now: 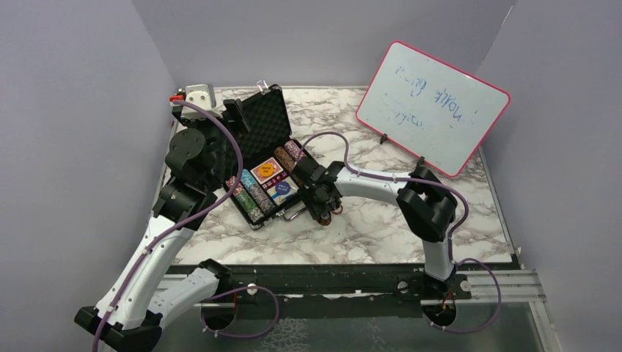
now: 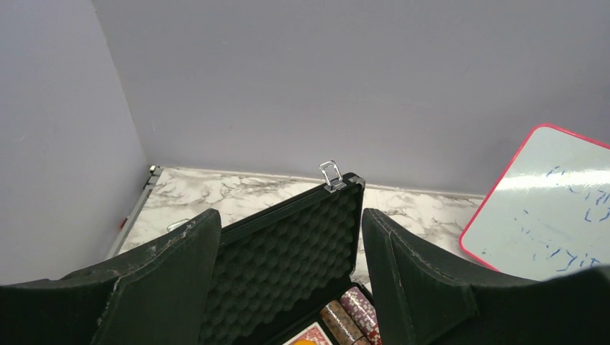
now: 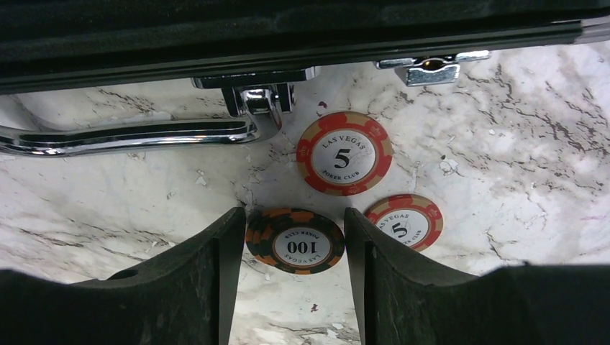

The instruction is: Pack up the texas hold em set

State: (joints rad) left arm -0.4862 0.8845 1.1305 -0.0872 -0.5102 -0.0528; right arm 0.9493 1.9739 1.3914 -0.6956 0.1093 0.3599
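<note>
Whiteboard point(image 1: 433, 108), pink-framed, blue scribbles, propped tilted: beyond and right of the right claw point(image 1: 323, 217). Marbled worktop point(image 1: 381, 227) beneath it.

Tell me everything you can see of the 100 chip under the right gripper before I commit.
The 100 chip is a round dark disc with orange edge stripes and a white centre label printed 100. It is the end chip of a tilted stack of several, between the fingers of the right gripper, which stand at its two edges. Whether they actually touch it cannot be told. A red 5 chip lies close by, apart from it.
</note>
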